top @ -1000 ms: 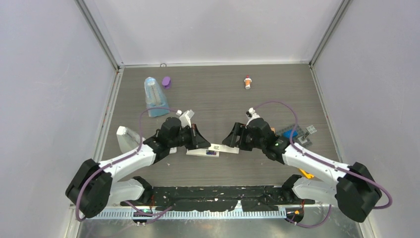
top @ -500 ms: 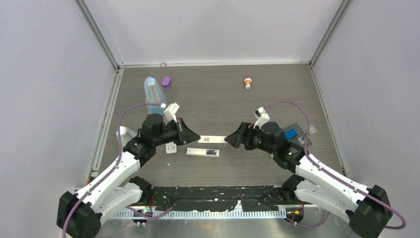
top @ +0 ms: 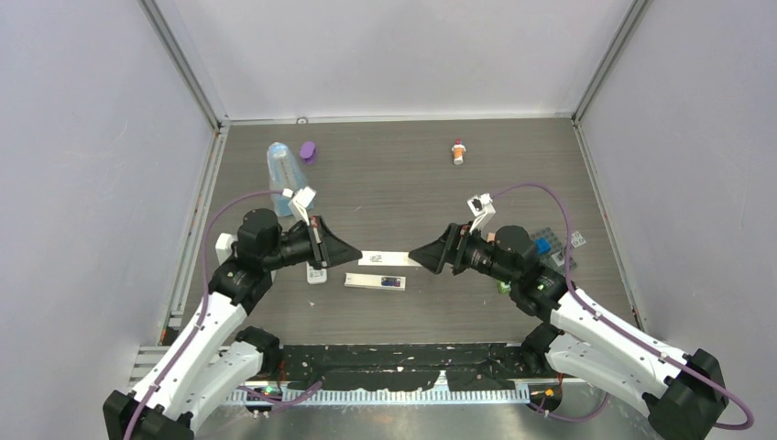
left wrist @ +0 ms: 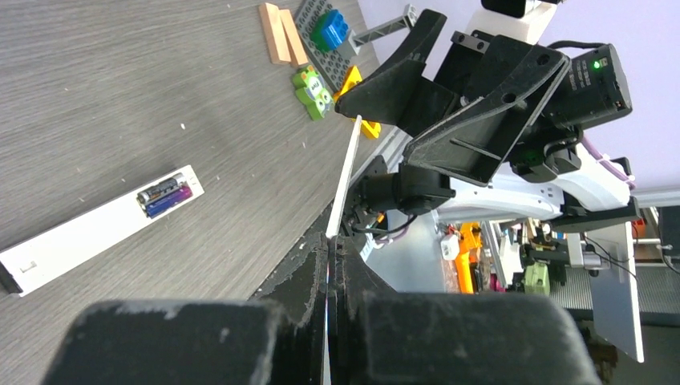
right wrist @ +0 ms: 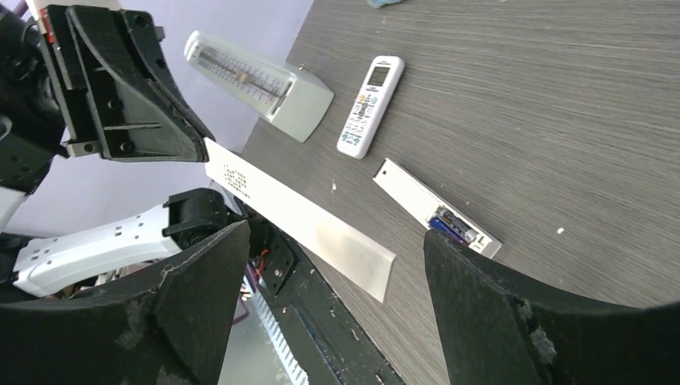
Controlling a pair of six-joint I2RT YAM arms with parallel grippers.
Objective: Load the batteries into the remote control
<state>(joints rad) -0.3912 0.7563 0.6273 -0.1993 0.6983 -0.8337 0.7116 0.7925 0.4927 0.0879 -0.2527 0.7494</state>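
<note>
My left gripper (top: 355, 252) is shut on one end of a thin flat white strip (top: 385, 258) and holds it above the table. The strip is edge-on (left wrist: 346, 172) ahead of the left jaws (left wrist: 330, 250). Its free end (right wrist: 353, 261) lies between the wide-apart fingers of my right gripper (right wrist: 335, 241), touching neither. My right gripper (top: 414, 258) is open. The remote control (right wrist: 369, 104) lies face up on the table, beside the left gripper (top: 317, 272). Two batteries (right wrist: 451, 227), one dark and one purple, sit in the open compartment of a plain white bar (top: 376, 281).
A white wedge-shaped case (right wrist: 265, 80) stands left of the remote. A clear plastic bottle (top: 284, 170) and a purple cap (top: 308, 151) are at the back left. A small red-and-white bottle (top: 458, 151) is at the back. Toy bricks (left wrist: 321, 32) lie by the right arm.
Both grippers have risen, the left one also moving slightly leftward. The white strip has risen from beside the bar and now spans between them. The right jaws have widened.
</note>
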